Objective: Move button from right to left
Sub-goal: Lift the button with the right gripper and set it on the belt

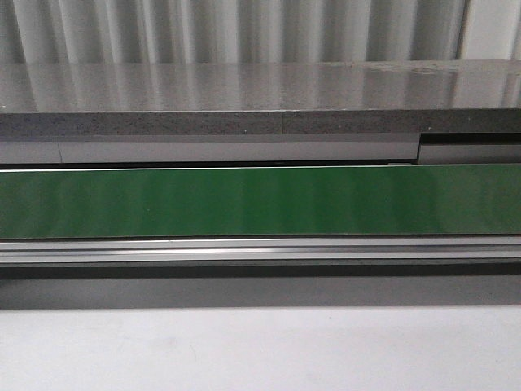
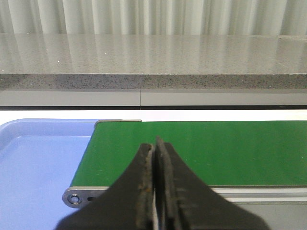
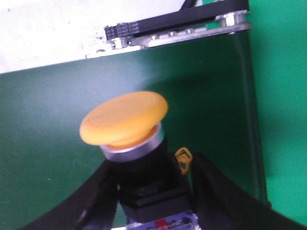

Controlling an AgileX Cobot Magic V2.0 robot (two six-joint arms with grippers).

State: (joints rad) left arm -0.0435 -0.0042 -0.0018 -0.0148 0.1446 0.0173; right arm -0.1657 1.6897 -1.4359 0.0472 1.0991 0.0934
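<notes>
The button [image 3: 123,117] shows only in the right wrist view: a round yellow-orange cap on a silver ring, a black collar, and a blue-and-clear body below. My right gripper [image 3: 153,163] is shut on its black body, one dark finger on each side, above the green conveyor belt [image 3: 48,120]. My left gripper [image 2: 156,146] is shut and empty, its fingers pressed together over the near edge of the belt [image 2: 230,148], close to the belt's left end. In the front view neither gripper nor the button shows.
A blue tray [image 2: 38,172] lies just past the belt's left end. The belt [image 1: 260,199] runs across the front view with an aluminium rail along its near side. A grey stone counter [image 1: 244,98] stands behind it. The belt's drive end [image 3: 182,28] shows beyond the button.
</notes>
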